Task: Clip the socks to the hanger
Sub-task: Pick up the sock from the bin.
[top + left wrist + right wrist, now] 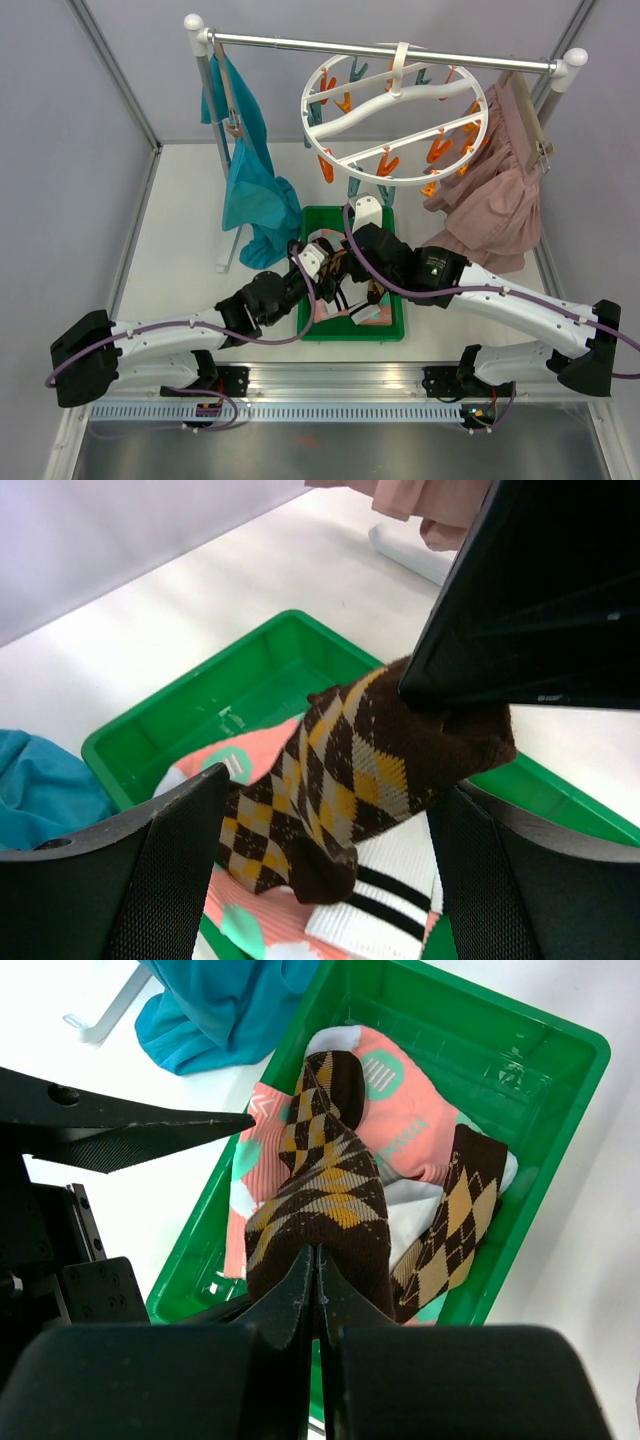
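My right gripper is shut on the dark cuff of a brown argyle sock, which hangs from it over the green bin. My left gripper is open, one finger on each side of that hanging sock without touching it. In the bin lie a second argyle sock, a pink sock with mint patches and a white sock with black stripes. The round white hanger with orange and teal clips hangs from the rail, behind and above both grippers.
A teal garment hangs at the rail's left end, reaching the table beside the bin. A dusty-pink skirt hangs at the right end. The rack's posts and feet stand on the table to the left and right of the bin.
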`<action>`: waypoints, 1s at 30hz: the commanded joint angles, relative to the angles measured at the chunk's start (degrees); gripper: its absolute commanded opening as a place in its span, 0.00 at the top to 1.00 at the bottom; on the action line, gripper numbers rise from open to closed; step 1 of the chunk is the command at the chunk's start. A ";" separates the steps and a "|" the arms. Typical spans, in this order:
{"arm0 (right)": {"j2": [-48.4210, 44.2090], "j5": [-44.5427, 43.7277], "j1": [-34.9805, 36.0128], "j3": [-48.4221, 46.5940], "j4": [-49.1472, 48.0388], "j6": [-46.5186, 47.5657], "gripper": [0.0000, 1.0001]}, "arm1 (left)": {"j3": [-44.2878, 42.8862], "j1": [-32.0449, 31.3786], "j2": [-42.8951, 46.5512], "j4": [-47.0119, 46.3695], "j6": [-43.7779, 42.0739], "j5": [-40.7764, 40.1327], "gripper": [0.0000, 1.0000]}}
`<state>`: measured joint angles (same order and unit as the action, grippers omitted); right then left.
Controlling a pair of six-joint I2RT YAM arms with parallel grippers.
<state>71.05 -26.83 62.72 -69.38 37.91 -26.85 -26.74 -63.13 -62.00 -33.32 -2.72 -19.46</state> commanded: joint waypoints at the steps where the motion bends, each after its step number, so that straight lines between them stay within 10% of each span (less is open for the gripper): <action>1: -0.29 0.20 -0.23 -2.25 0.59 -0.66 0.98 | -2.70 -0.94 -1.28 -4.56 -3.52 -1.28 0.17; 10: 0.41 0.99 -0.23 -3.30 0.32 -0.66 0.98 | -3.58 -3.40 -3.48 -5.96 -4.93 -1.10 0.32; 18: 0.94 1.52 -0.32 -3.48 -0.03 -0.83 0.98 | -3.67 -3.93 -4.10 -7.02 -4.93 -2.51 0.74; 20: 0.85 0.99 -0.23 -3.48 -0.03 -0.83 0.87 | -3.76 -3.93 -3.92 -6.85 -4.58 -2.60 0.97; 25: -1.78 -1.47 -0.32 -3.48 -0.64 -0.48 0.49 | -3.23 -3.93 -2.52 -5.53 -3.17 -2.77 0.98; 30: -5.91 -3.14 -0.32 -3.04 -2.22 0.66 0.37 | -3.23 -3.93 -0.41 -2.37 -0.01 -4.26 0.98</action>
<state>68.99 -27.33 62.50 -70.43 37.89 -27.07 -28.34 -66.76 -64.55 -35.59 -5.80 -21.61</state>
